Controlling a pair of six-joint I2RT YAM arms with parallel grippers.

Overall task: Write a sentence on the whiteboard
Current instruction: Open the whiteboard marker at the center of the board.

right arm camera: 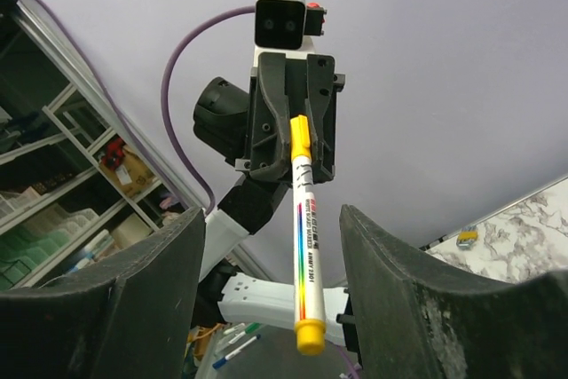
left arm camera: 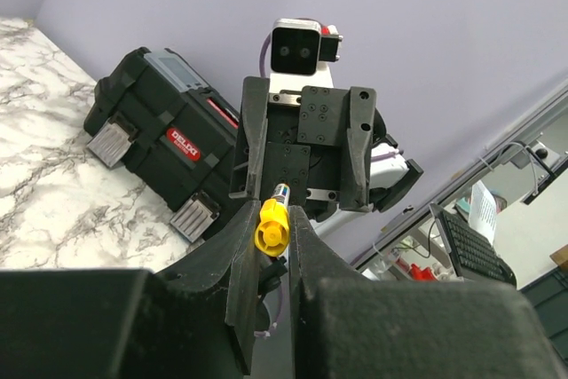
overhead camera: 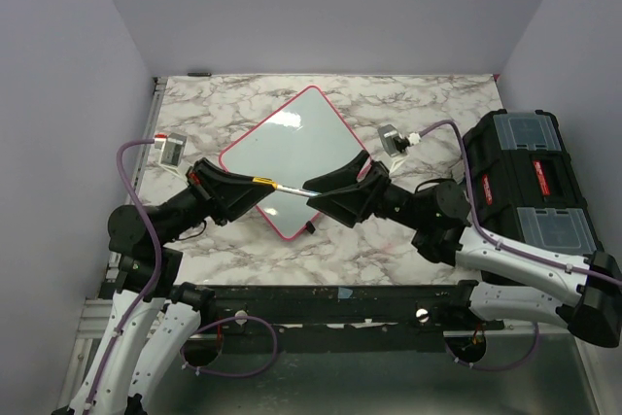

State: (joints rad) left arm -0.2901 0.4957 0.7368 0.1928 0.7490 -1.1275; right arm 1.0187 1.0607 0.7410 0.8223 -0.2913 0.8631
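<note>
The left gripper (left arm camera: 272, 212) pinches a yellow-ended marker (left arm camera: 271, 233) pointing between the right gripper's (left arm camera: 306, 144) 2 spread fingers; a black toolbox (left arm camera: 164, 144) sits on the marble table (left arm camera: 44, 184).

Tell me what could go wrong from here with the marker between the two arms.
1. The left jaws pinch the marker only at one yellow end; a pull from the other side could twist it or slip it loose.
2. The right jaws stand open around the far end, so a misaligned close could knock it onto the whiteboard below.
</note>
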